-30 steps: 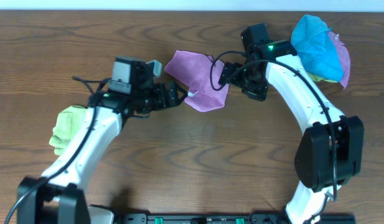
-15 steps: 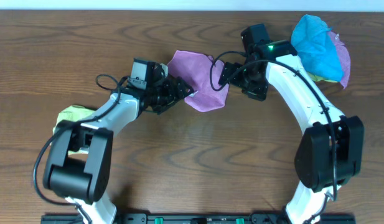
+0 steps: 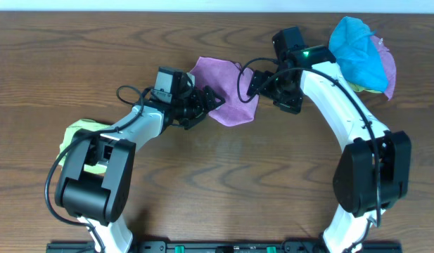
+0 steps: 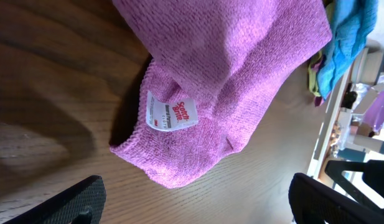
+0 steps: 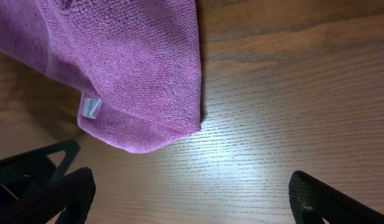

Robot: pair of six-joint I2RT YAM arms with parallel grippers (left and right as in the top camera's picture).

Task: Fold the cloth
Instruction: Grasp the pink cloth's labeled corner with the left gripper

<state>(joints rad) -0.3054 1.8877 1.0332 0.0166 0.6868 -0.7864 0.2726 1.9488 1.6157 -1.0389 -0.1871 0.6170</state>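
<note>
Moved: left fingers (image 3: 211, 98) closer to cloth (image 3: 227, 88), spread; right fingers (image 3: 257, 82) spread; brown wood table (image 3: 238, 176).

One wooden table (image 3: 224, 190). Five cloths lie on it — one purple cloth (image 3: 227, 91) in the middle, one lime-green cloth (image 3: 74, 132) well to its left, and to its right one blue cloth (image 3: 354, 49) piled on one pinkish cloth (image 3: 387, 67) and one yellow cloth. There is one white tag (image 4: 172, 113), on the purple cloth. Two robot arms — the left arm (image 3: 136, 123) and the right arm (image 3: 336, 91) — stand one at each side of the purple cloth.
</note>
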